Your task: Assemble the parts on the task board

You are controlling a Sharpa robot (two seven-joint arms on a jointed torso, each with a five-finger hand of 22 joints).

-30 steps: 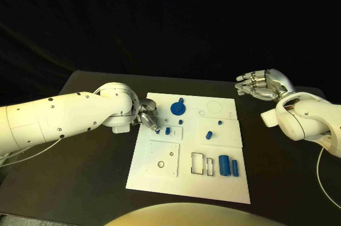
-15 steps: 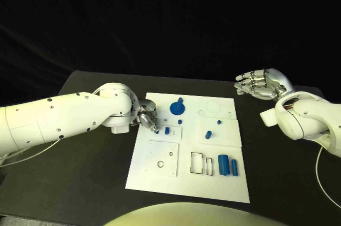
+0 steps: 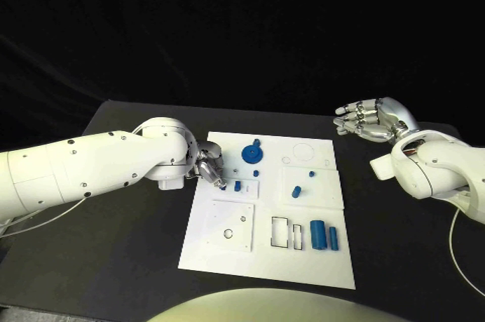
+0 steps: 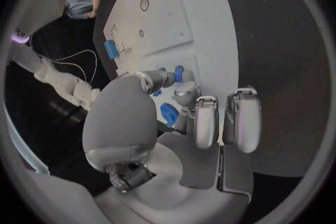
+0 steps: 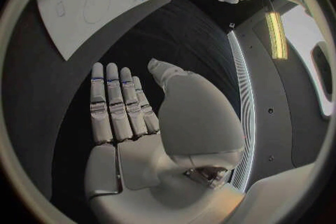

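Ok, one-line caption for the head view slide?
Left hand works at the task board's left edge; right hand hovers open beside it.

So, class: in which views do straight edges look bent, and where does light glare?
Left wrist view: the task board bulges into a curve. Right wrist view: its edge bows too, and a bright strip glares. Head view: the board keeps straight edges against a dark background.
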